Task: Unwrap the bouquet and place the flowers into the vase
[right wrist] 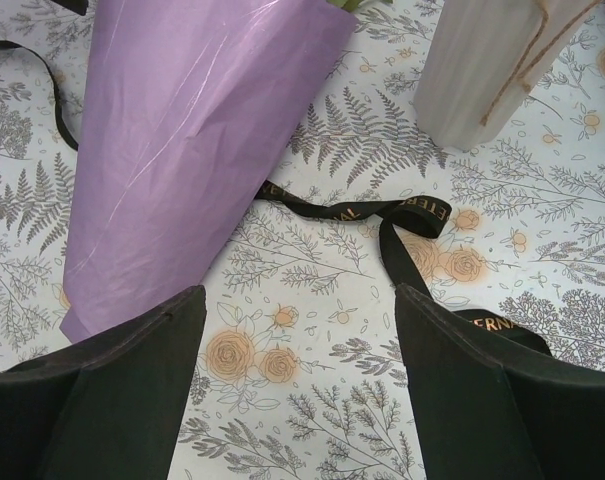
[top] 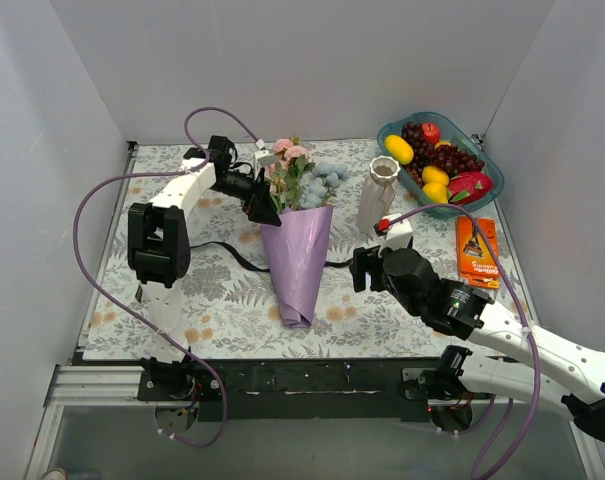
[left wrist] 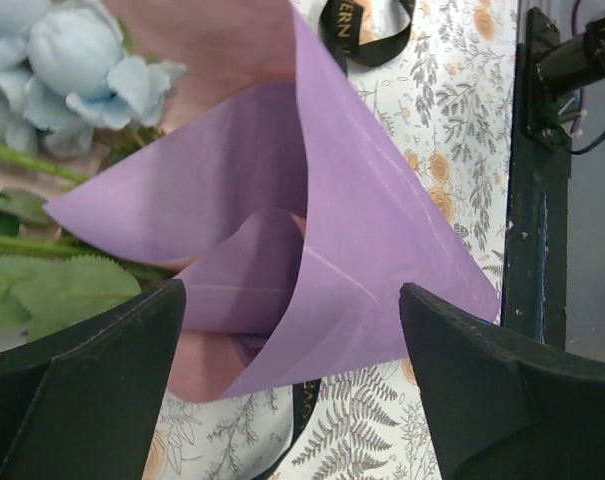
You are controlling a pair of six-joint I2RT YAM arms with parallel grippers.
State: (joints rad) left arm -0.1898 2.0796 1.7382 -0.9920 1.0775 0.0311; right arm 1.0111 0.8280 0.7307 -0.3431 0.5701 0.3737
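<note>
Nearest, the right end effector (top: 366,268) hangs released above the black ribbon (right wrist: 382,212) on the desk (top: 212,300), beside the lying bouquet (top: 300,255), whose paper mouth sits between the spread, ungripping fingers of the left end effector (top: 265,208), with the vase (top: 378,195) upright beyond.

The setting is a robotics laboratory test cell. Plain white panel walls (top: 52,120) enclose the work surface on the left, far and right sides. A silver slotted aluminium rail (top: 92,385) and a black mounting bar (top: 312,378) run along the near edge. The bar carries the white-and-black left robot arm (top: 160,240) and right robot arm (top: 552,345). Exposed lilac cables (top: 78,222) loop along both. A floral-print tablecloth (top: 222,300) covers the surface.
</note>
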